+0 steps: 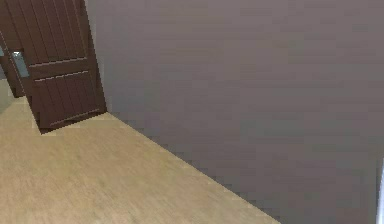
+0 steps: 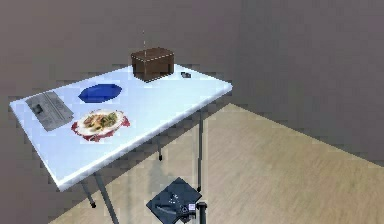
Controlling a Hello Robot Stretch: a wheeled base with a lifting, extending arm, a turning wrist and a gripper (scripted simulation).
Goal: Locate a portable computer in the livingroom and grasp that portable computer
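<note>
Ahead, a dark brown panelled door (image 1: pixel 62 70) with a small metal handle (image 1: pixel 19 63) stands at the forward view's left; a plain, flat grey-brown wall (image 1: pixel 240 90) runs beside it; pale wood floor (image 1: pixel 70 180) below.

Arm side view: a rectangular pale-topped table (image 2: pixel 190 95) on thin metal legs; near its left end lies a flat grey slab (image 2: pixel 48 108), possibly the laptop, shape too vague to be sure; a round blue dish (image 2: pixel 100 93); a round plate of food (image 2: pixel 98 123); a brown box (image 2: pixel 152 64) at the far edge, with a small dark lump (image 2: pixel 184 75) near it.

Gripper (image 2: pixel 172 202) sits low at the bottom edge, dark and angular; fingers not made out, so cannot tell their state or whether anything is held.
</note>
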